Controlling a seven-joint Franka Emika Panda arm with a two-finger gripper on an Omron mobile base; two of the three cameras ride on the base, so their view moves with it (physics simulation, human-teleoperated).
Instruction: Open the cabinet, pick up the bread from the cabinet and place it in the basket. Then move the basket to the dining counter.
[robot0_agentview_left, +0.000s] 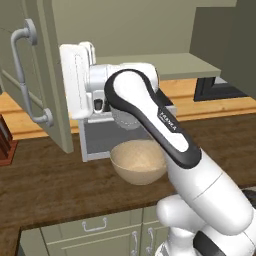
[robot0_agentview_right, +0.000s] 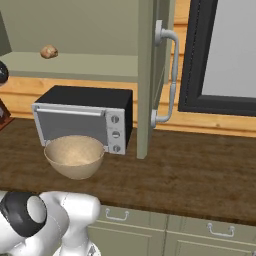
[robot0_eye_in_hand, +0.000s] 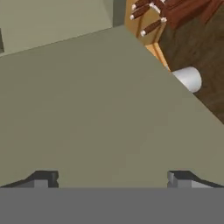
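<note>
- The only legible writing is "FRANKA" in small white letters on the dark cover of the arm (robot0_agentview_left: 165, 125), seen in the left base view.
- The bread (robot0_agentview_right: 48, 51) is a small tan-brown lump with a bumpy outline, lying on the cabinet shelf (robot0_agentview_right: 85, 65) near its left end, above the microwave (robot0_agentview_right: 82, 120).
- The cabinet has both sage-green doors swung open; the left door (robot0_agentview_left: 37, 70) and the right door (robot0_agentview_right: 152, 75) each carry a long silver bar handle.
- The basket (robot0_agentview_right: 74, 156) is a deep, round, speckled beige bowl, empty inside, standing on the dark wood counter (robot0_agentview_right: 190, 175) just in front of the microwave.
- The gripper (robot0_eye_in_hand: 111, 179) has its two dark fingertips spread wide apart with nothing between them; it holds nothing.
- In the hand view the tips face a plain green cabinet surface, with a white cylinder (robot0_eye_in_hand: 189, 78) and a brown knife block (robot0_eye_in_hand: 175, 13) past its edge.
- The hand (robot0_agentview_left: 80, 80) sits high, at shelf level, beside the left door.
</note>
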